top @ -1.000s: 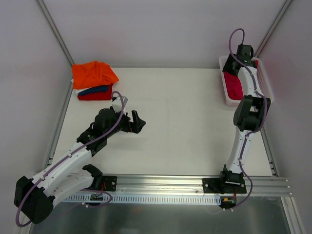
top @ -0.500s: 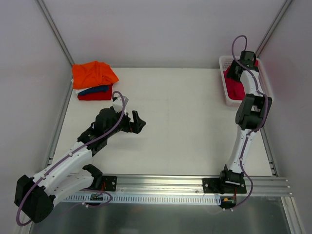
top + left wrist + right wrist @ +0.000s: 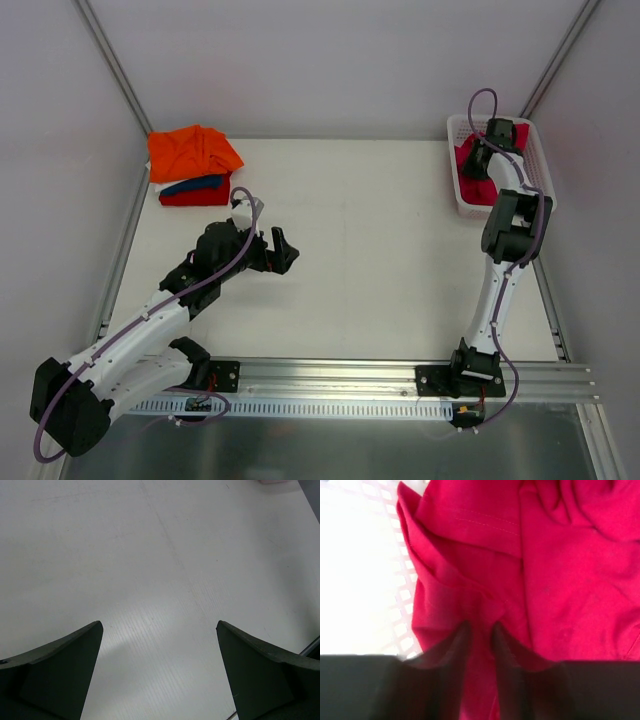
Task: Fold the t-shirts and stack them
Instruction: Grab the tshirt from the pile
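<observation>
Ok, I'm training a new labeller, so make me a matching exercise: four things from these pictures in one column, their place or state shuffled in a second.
1. orange t-shirt
2. pink t-shirt
3. left hand
4. right hand

A. crumpled in the white basket
B. open above the table
C. on top of the far-left stack
D. pinching a fold of cloth

Pairs: 1-C, 2-A, 3-B, 4-D
</observation>
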